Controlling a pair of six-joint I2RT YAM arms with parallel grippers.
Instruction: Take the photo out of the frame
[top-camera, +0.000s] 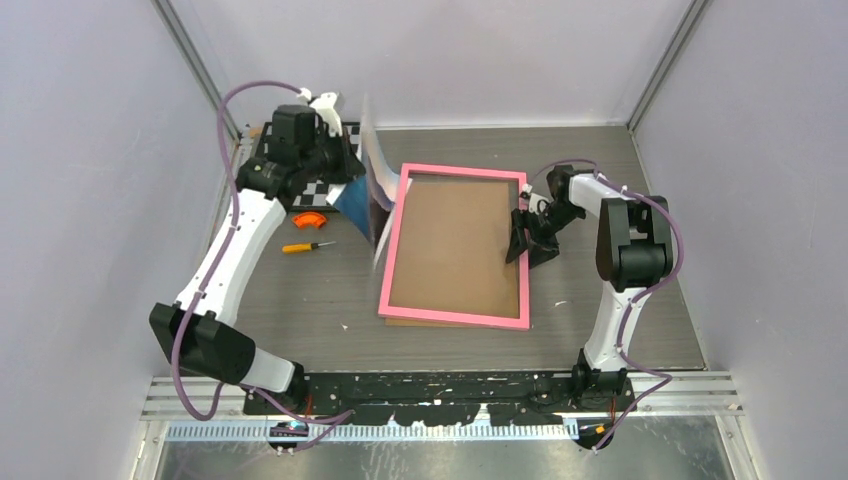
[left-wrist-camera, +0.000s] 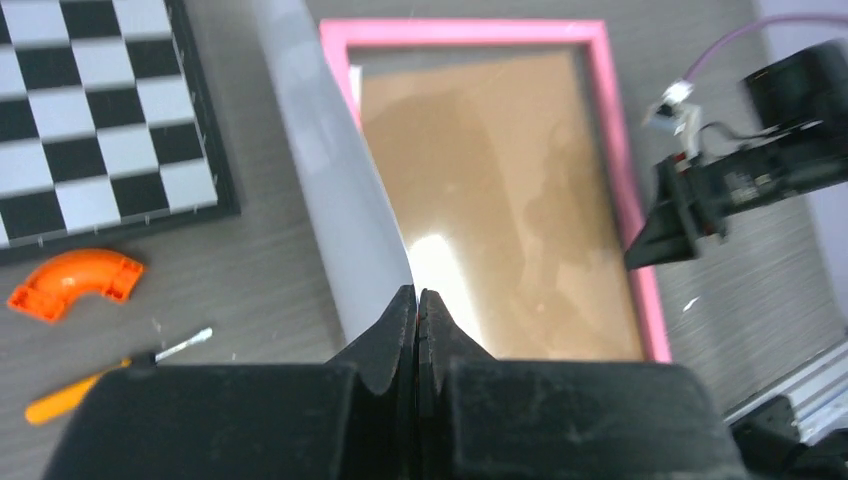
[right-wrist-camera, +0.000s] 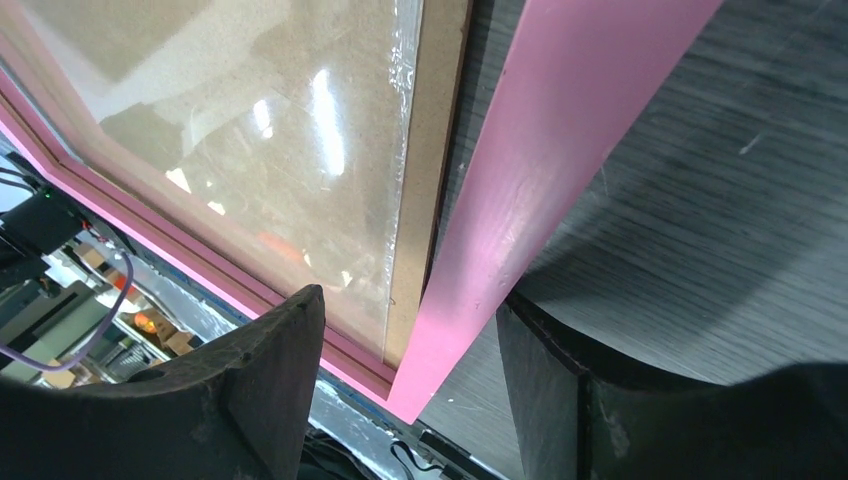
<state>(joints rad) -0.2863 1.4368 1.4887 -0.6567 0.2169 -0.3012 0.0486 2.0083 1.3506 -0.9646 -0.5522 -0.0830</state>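
The frame (top-camera: 455, 318), pink-edged with a brown board inside, lies in the middle of the table. The photo (top-camera: 383, 185) stands curled up along the frame's left side, out of the frame and seen nearly edge-on. Its pale back (left-wrist-camera: 330, 180) shows as a narrow strip in the left wrist view. My left gripper (left-wrist-camera: 417, 292) is shut on the photo's edge and holds it high at the back left (top-camera: 345, 165). My right gripper (right-wrist-camera: 410, 300) is open and straddles the frame's right rail (right-wrist-camera: 540, 150), one finger (right-wrist-camera: 270, 380) over the glazed inside and the other finger (right-wrist-camera: 560, 380) outside the rail.
A black-rimmed chessboard (left-wrist-camera: 100, 110) lies at the back left under the left arm. An orange elbow piece (top-camera: 309, 220) and an orange-handled screwdriver (top-camera: 305, 246) lie left of the frame. Walls close in on three sides.
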